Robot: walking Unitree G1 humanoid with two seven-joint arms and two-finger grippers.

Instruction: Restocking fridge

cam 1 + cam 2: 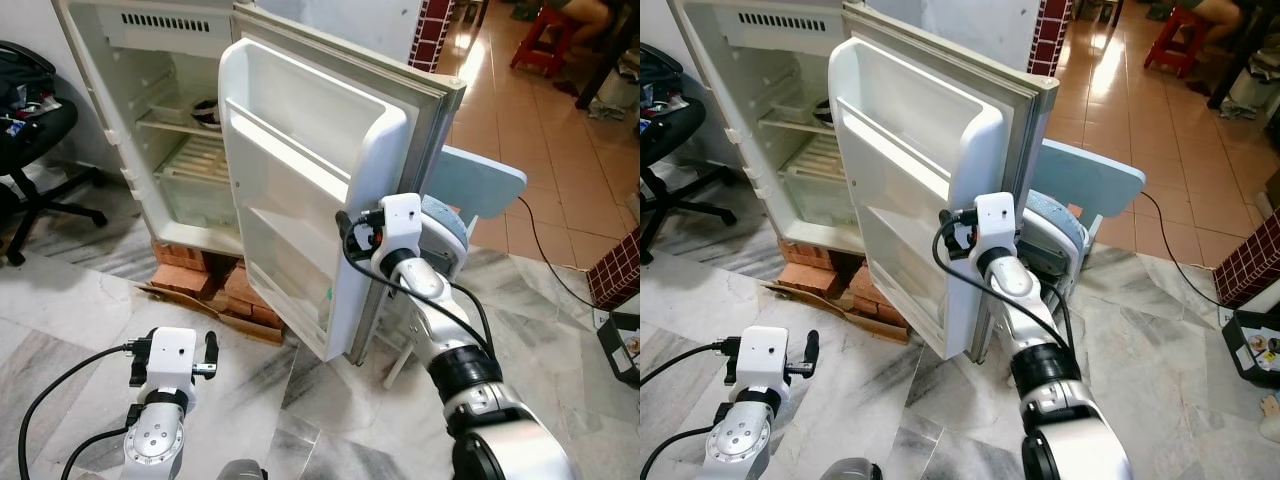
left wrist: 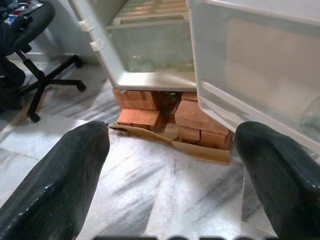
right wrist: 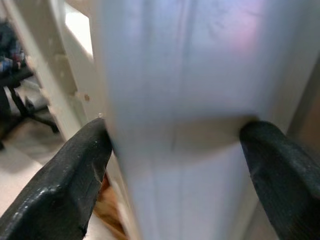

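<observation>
The smooth white plastic fridge door (image 1: 320, 200) stands swung open, its moulded shelves bare, on a fridge (image 1: 160, 130) propped on rough red bricks (image 1: 215, 280) over veined marble floor (image 1: 80, 320). A pale blue chair (image 1: 480, 180) stands behind the door. The right gripper (image 3: 175, 165) straddles the door's edge, both fingers spread against it. The left gripper (image 2: 172, 185) hangs low, fingers wide apart, holding nothing.

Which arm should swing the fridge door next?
Right. The right claw already straddles the fridge door edge, fingers either side. The left claw hangs low and open over the marble floor, away from the door.
</observation>
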